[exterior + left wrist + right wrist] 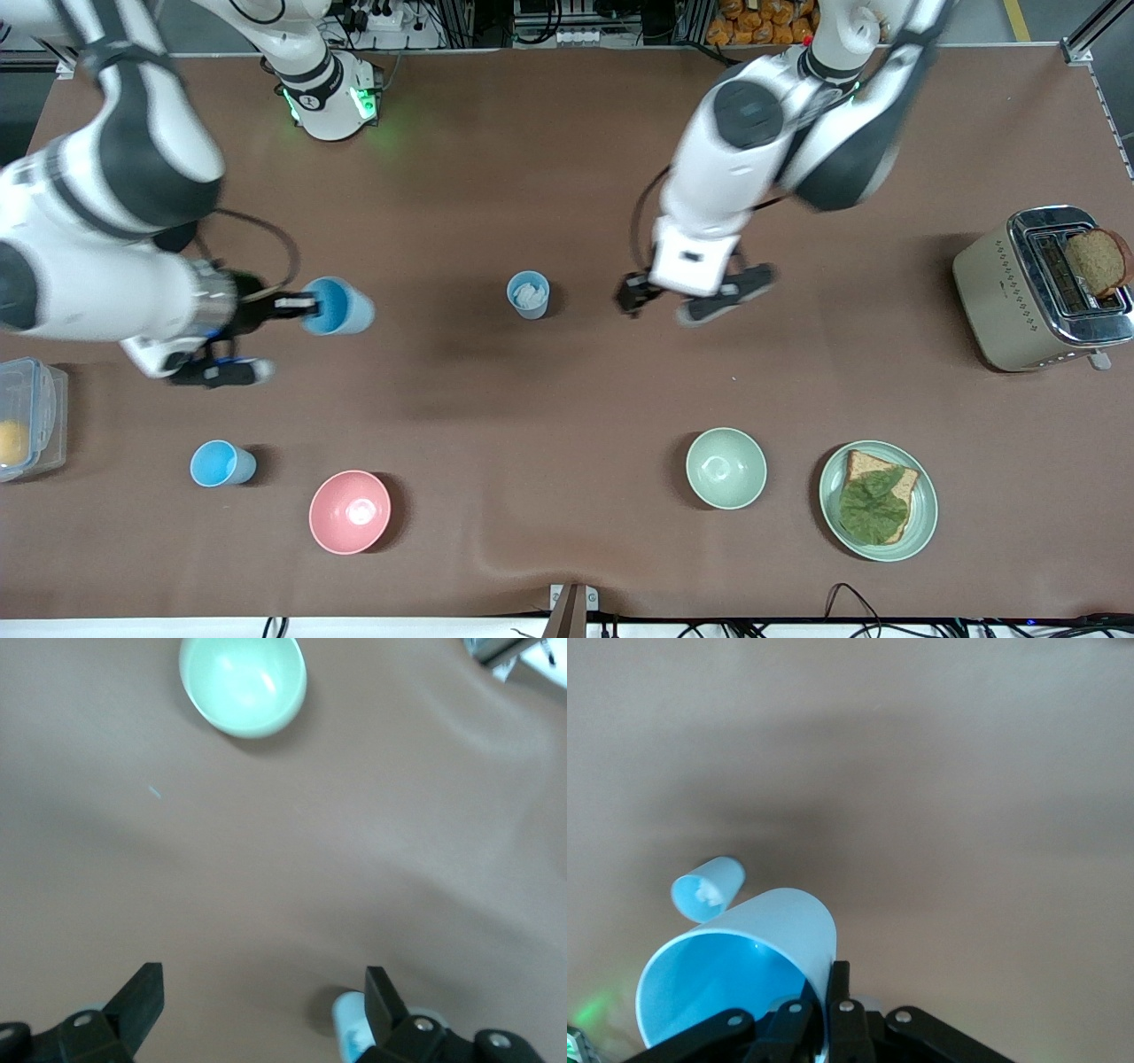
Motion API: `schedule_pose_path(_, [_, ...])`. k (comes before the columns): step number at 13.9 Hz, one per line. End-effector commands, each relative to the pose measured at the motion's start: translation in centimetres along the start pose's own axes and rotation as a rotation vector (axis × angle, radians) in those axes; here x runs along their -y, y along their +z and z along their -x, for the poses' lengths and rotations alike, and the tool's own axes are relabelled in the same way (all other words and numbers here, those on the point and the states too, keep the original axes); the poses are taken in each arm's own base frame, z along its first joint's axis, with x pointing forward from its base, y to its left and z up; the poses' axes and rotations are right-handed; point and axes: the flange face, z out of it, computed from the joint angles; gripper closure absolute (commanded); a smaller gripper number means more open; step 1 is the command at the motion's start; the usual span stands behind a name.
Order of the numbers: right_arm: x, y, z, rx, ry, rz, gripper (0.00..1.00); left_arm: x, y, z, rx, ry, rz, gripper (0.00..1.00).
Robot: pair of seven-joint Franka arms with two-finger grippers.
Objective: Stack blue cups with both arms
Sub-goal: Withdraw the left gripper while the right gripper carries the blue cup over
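The right tool (297, 307) is up over the counter (567, 399) toward the right arm's end, pinching a blue cup (338, 306) by its rim, one finger inside and one outside. The cup is tipped so its mouth faces sideways. In the right wrist view the held cup (740, 979) fills the lower part of the picture with its open mouth turned toward the camera, the tool (824, 1005) clamped on the wall.

A second blue cup (528, 294) stands upright on the counter about midway between the two arms, with something white and crumpled inside. It shows small in the right wrist view (707, 889), and at the edge of the left wrist view (351, 1032) beside one finger.

The left tool (687, 297) hangs over the counter just beside that middle cup, toward the left arm's end, its fingers (142, 997) spread wide with nothing between them.

A third blue cup (221, 463) stands nearer the front camera, next to a pink bowl (350, 511). A green bowl (726, 468) sits beside a plate (921, 523) with bread and a leaf on it. A toaster (1036, 288) holding a slice stands at the left arm's end, and a clear box (35, 416) at the right arm's end.
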Motion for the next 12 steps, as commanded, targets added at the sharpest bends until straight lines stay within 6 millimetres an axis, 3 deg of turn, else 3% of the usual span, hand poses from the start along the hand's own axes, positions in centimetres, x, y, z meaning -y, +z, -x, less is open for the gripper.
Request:
schedule_pose_path(1, [4.2, 1.6, 1.4, -0.026, 0.104, 0.01, 1.0, 6.8, -4.8, -4.6, -0.023, 0.124, -0.053, 0.0])
schedule_pose_path(3, [6.6, 3.0, 1.8, -0.034, 0.172, 0.009, 1.0, 12.0, -8.4, -8.2, -0.038, 0.21, -0.072, 0.0])
schedule_pose_path(5, [10.0, 6.2, 2.5, -0.035, 0.24, 0.019, 1.0, 15.7, -10.7, -10.0, -0.037, 0.262, -0.09, 0.0])
schedule_pose_path(6, [11.5, 9.0, 3.0, -0.044, 0.273, 0.032, 1.0, 17.2, -11.6, -10.5, -0.03, 0.27, -0.098, 0.0])
schedule_pose_path(8, [12.3, 13.7, 2.9, -0.08, 0.348, 0.01, 1.0, 19.6, -12.9, -11.3, -0.02, 0.243, -0.104, 0.0])
schedule_pose_path(12, [14.0, 17.6, 4.3, -0.086, 0.453, 0.011, 1.0, 23.3, -14.1, -13.0, -0.01, 0.315, -0.11, 0.0])
